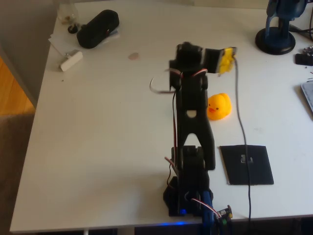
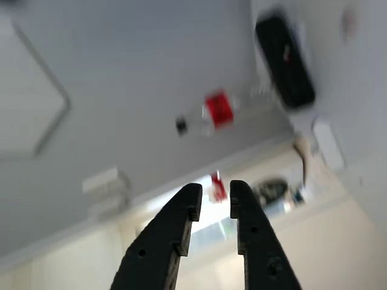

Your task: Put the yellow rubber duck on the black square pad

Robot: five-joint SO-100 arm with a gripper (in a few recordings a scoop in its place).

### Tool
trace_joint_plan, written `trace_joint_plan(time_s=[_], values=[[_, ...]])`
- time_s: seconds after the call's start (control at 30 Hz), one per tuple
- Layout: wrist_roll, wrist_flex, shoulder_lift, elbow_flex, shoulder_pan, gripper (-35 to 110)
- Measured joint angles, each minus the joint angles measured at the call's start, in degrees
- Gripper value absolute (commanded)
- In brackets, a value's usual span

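**Hidden, cropped, blurred**

Overhead view: the arm hides the left side of the yellow rubber duck (image 1: 219,106). A cable crosses the black square pad (image 1: 246,164). At the right edge, dark objects are cut off.

Wrist view: the background is motion-blurred; the black oblong case (image 2: 284,60) at upper right is smeared.

Likely home desk or hobby workspace. White table (image 1: 98,147) beside wood floor (image 1: 12,88) and grey wall. Clutter at edges: black oblong case (image 1: 98,28), papers (image 1: 61,41), blue stand base (image 1: 276,39), cables (image 1: 242,122). Wrist view blurred; room behind unclear.
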Motion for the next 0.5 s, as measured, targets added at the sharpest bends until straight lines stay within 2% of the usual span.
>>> trace_joint_plan(time_s=[0.27, 0.4, 0.5], values=[[-1.93, 2.55, -4.39, -1.23, 19.34, 5], [-11.51, 10.37, -5.10, -1.58, 24.08, 5], [-22.85, 16.44, -5.10, -1.58, 24.79, 5]])
